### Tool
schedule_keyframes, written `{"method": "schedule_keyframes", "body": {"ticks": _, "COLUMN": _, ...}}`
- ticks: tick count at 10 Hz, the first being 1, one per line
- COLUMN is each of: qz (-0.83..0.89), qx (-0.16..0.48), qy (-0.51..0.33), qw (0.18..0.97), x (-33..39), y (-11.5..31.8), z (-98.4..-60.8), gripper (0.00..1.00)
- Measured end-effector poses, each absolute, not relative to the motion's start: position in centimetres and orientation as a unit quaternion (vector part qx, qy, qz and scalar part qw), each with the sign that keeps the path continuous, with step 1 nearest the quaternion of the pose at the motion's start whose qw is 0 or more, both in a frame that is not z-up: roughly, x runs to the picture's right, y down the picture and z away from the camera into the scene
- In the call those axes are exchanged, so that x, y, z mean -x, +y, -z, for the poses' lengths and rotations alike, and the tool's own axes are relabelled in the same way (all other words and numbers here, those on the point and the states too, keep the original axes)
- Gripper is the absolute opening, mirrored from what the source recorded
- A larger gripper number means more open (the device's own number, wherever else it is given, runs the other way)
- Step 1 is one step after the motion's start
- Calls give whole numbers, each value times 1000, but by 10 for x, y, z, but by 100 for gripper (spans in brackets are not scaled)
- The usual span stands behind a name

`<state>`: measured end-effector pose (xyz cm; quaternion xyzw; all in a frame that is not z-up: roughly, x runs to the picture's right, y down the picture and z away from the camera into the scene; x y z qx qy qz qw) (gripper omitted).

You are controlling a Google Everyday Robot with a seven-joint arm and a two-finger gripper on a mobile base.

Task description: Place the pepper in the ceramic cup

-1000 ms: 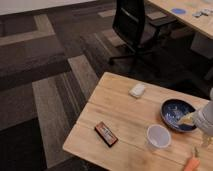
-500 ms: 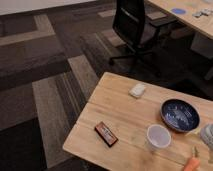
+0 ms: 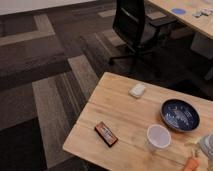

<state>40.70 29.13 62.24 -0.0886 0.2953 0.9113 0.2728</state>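
the pepper (image 3: 191, 164) lies at the table (image 3: 125, 112) edge, right of the ceramic cup (image 3: 158, 136). the gripper (image 3: 208, 146) hovers beside it, grip state untellable; it should grasp mid-body, then clear the rim.

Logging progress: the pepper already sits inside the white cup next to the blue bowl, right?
No. The camera view shows the pepper outside the white cup, near the gripper at the lower right edge; the cup is next to the blue bowl.

Was open above ceramic cup (image 3: 158, 136); was hemmed rightward by blue bowl (image 3: 180, 115) and gripper (image 3: 207, 146), at lower-right edge beside pepper (image 3: 191, 164).
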Motion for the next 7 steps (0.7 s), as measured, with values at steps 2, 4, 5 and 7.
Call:
{"method": "schedule_keyframes", "body": {"ticks": 2, "qz": -909, "qx": 104, "qy": 288, "qw": 282, "x": -403, "y": 301, "z": -634, "gripper": 65}}
{"method": "schedule_keyframes", "body": {"ticks": 4, "qz": -909, "qx": 106, "qy": 286, "qw": 285, "x": -406, "y": 307, "z": -638, "gripper": 65}}
{"method": "schedule_keyframes", "body": {"ticks": 5, "qz": -909, "qx": 104, "qy": 285, "qw": 286, "x": -410, "y": 310, "z": -640, "gripper": 65}}
{"method": "schedule_keyframes", "body": {"ticks": 7, "qz": -909, "qx": 103, "qy": 281, "qw": 290, "x": -414, "y": 311, "z": -647, "gripper": 65}}
